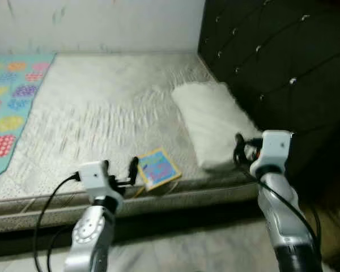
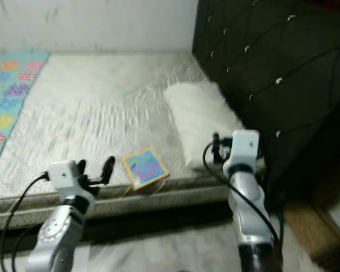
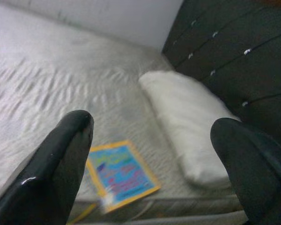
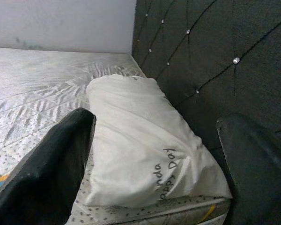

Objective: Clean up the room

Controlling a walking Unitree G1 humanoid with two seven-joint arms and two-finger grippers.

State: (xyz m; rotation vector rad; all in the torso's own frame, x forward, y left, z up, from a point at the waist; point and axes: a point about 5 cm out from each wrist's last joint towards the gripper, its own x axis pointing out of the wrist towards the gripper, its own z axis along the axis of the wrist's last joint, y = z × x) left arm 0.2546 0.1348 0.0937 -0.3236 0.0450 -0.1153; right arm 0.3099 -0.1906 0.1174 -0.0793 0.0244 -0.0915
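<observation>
White pillow [image 2: 201, 122] beside dark headboard [image 2: 272, 85] — colourful book [image 2: 144, 168] near mattress [image 2: 102, 102] edge

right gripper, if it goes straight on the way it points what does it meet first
Most likely the white fabric pillow lying beside the dark tufted headboard; the right gripper is open, though depth is unclear.

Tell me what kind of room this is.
Most likely a bedroom: a bare mattress with a white pillow lying on it, set against a dark tufted headboard. A book lies near the mattress edge.

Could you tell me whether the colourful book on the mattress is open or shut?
Shut: the book lies flat near the mattress edge, only its cover showing.
</observation>
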